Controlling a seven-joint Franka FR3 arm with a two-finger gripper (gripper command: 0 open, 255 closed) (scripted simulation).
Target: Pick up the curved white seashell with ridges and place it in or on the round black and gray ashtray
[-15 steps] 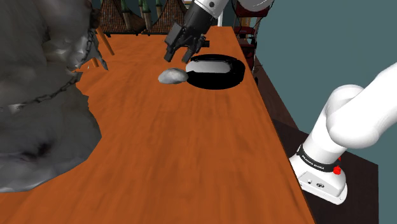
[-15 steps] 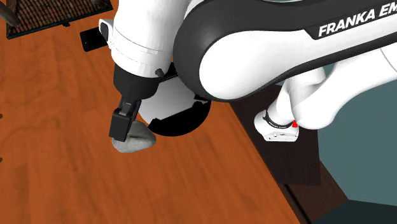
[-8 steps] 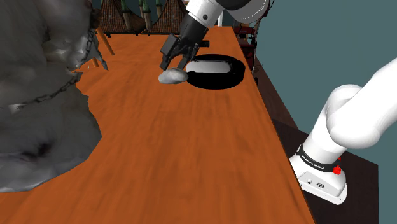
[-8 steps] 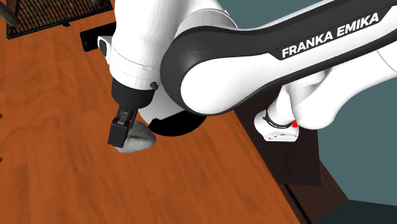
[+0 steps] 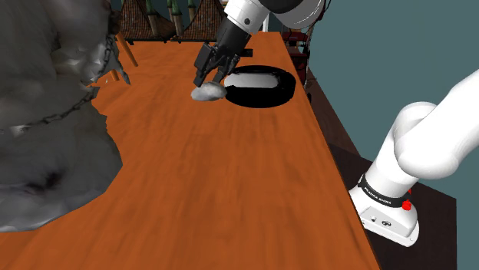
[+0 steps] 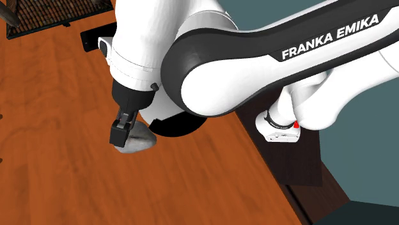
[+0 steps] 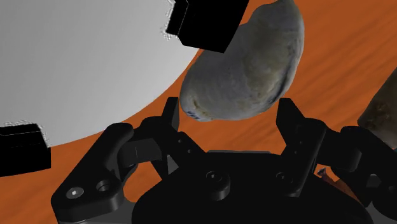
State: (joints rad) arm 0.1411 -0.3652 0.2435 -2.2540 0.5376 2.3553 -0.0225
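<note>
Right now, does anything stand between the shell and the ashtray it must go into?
Nothing visible does. The shell lies on the table right beside the ashtray, with the gripper down over it.

- Reaches up and to the left from the shoulder view's lower right with the white Franka arm (image 5: 430,146).
- Bends at the dark-jointed wrist (image 6: 137,96) and points the black gripper (image 5: 209,79) steeply downward.
- Straddles a grey seashell (image 7: 245,63) with fingers (image 7: 170,118) set apart, one on each side.
</note>
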